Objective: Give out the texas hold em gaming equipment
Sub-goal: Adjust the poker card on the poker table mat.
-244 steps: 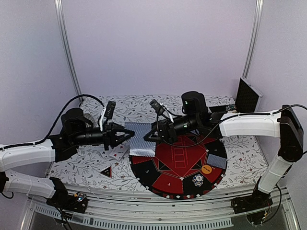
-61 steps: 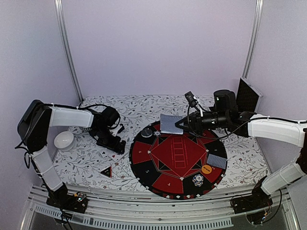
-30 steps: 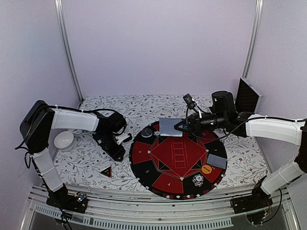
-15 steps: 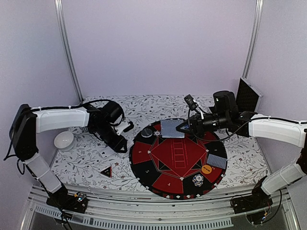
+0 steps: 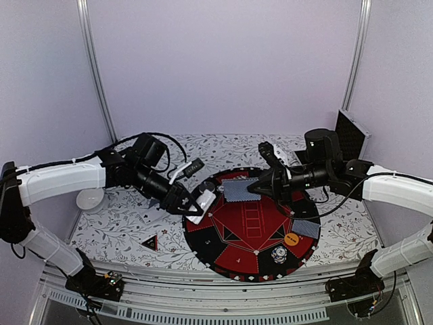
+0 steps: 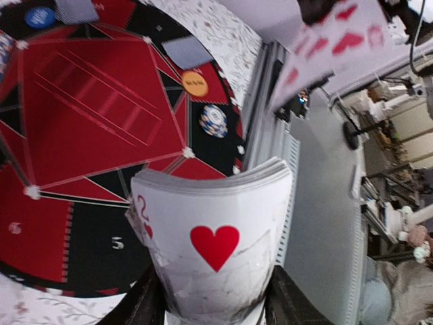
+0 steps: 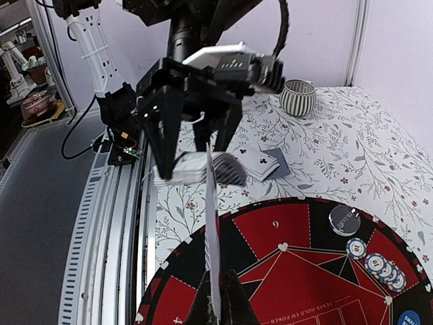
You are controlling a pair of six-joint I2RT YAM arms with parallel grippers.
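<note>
Left gripper [image 5: 194, 203] is clamping the deck of cards [image 6: 215, 237] by its lower end, one finger on each long side. It is holding the deck above the left rim of the round mat [image 5: 230, 261], about midway between the near and far edges of the tabletop. I am judging that the grip is so low in order to leave the upper part of the deck free for the other arm. The two of hearts is facing the wrist camera.

Right gripper [image 5: 257, 187] is pinching a single card [image 5: 237, 189] by one edge, grey-blue back upward, over the far part of the mat. Probably it is bringing this card to a player's place on that side.

Toward the right edge, a second card [image 5: 306, 227] is lying face down on the mat, with the orange disc [image 5: 291, 239] and a stack of chips [image 5: 279, 254] just nearer. This is suggesting that one place is already served. The black-red triangle [image 5: 150, 242] is lying off the mat, toward the near-left corner, not yet distributed.
</note>
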